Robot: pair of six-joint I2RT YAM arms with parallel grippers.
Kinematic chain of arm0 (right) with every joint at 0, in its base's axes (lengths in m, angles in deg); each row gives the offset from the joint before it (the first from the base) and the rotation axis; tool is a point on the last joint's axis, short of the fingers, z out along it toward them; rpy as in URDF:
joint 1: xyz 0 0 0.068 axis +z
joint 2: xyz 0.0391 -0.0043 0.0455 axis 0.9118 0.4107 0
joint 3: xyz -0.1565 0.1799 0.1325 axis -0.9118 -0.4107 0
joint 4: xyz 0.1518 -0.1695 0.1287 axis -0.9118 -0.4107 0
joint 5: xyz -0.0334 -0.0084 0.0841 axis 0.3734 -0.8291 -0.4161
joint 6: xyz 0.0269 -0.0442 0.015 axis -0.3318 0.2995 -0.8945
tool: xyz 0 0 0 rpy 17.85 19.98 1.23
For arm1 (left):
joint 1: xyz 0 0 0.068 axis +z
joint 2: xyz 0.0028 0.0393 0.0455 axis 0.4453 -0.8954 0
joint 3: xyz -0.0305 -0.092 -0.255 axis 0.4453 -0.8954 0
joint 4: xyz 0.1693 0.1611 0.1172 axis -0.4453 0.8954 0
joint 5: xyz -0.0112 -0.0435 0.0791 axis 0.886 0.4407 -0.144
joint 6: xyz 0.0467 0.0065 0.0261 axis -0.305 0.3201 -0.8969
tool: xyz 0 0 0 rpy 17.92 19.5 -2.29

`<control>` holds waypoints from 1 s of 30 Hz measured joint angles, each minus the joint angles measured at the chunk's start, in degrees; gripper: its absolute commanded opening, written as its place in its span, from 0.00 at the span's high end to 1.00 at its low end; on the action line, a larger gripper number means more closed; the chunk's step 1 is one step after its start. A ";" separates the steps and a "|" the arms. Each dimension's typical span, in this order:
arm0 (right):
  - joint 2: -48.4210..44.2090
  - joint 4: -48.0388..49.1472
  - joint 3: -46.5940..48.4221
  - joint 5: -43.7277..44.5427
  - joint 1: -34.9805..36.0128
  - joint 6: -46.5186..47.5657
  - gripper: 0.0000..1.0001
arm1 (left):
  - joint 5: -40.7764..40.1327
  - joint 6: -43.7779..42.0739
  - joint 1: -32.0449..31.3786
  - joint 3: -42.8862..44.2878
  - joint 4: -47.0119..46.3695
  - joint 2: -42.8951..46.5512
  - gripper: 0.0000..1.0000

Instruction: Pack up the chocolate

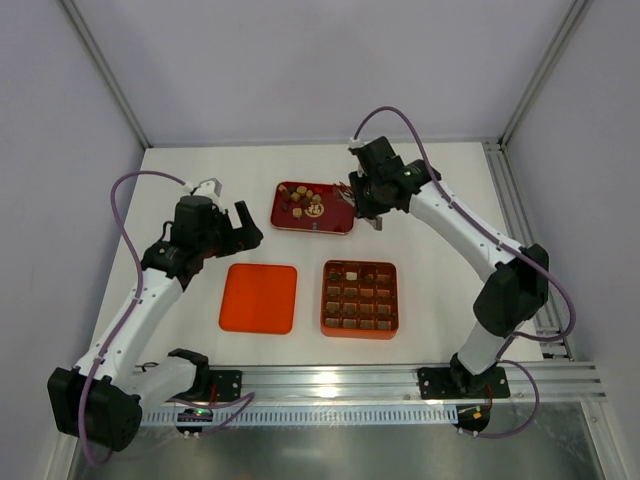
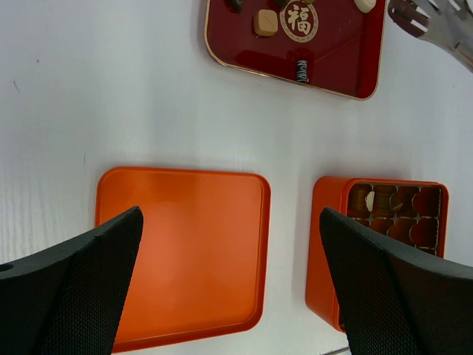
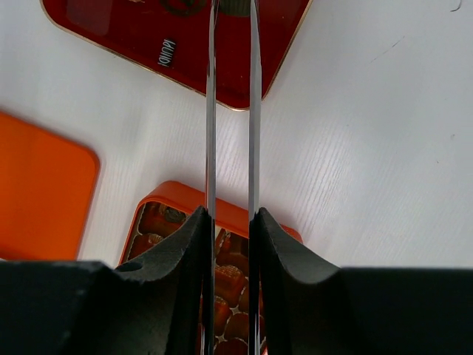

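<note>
Top external, itemised: white table (image 1: 230, 165) carrying red tray (image 1: 330, 222) centre-rear, orange lid (image 1: 259, 298) front-left, orange box (image 1: 360, 332) front-right. Lid and box lie side by side w/ a gap, both apart from tray. Chocolate (image 1: 305, 205): loose pcs in dark brown, tan and cream, bunched in the left-centre part of tray. Left wrist view shows a tan squarish pc, a round gold emblem printed on the tray floor and a cream pc at the frame top. More pcs sit in the gridded cells of box, incl. one cream pc in the rear row toward the left; no. of cells filled, cannot tell. Left gripper (image 2: 230, 214): hangs above table just left of tray and rearward of lid; jaws spread wide, nothing betw. them. Right gripper (image 3: 230, 222): at the right end of tray, jaws pinched tight onto tweezers (image 3: 211, 111). The 2 thin metal blades run near-parallel from betw. the pads out over tray, w/ a narrow gap betw. them. Tweezer tips reach the frame edge in right wrist view; whether they grip a pc, cannot tell. Small black-and-white striped item (image 2: 301, 71) lies on the tray floor nr its front rim, apart from the pcs.
</note>
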 measured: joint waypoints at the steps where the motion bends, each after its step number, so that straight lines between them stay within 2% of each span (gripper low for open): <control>1: -1.18 -0.09 -0.44 0.00 0.00 0.00 0.69 | 0.02 -0.02 0.00 0.00 0.00 0.00 0.00; 6: -9.40 -0.63 -6.01 -0.09 0.00 -0.07 0.69 | 0.02 0.00 0.00 0.00 0.00 0.00 0.00; 15: -29.31 -4.02 -22.25 -0.74 0.00 -1.62 0.69 | 0.20 0.00 0.00 0.00 0.00 0.02 0.00; 22: -38.97 -7.74 -30.40 -1.73 0.00 -3.50 0.69 | 0.39 -0.02 0.00 0.00 0.00 0.02 0.00; 30: -44.13 -11.21 -34.45 -2.40 0.00 -4.92 0.69 | 0.46 0.00 0.00 0.00 0.00 0.00 0.00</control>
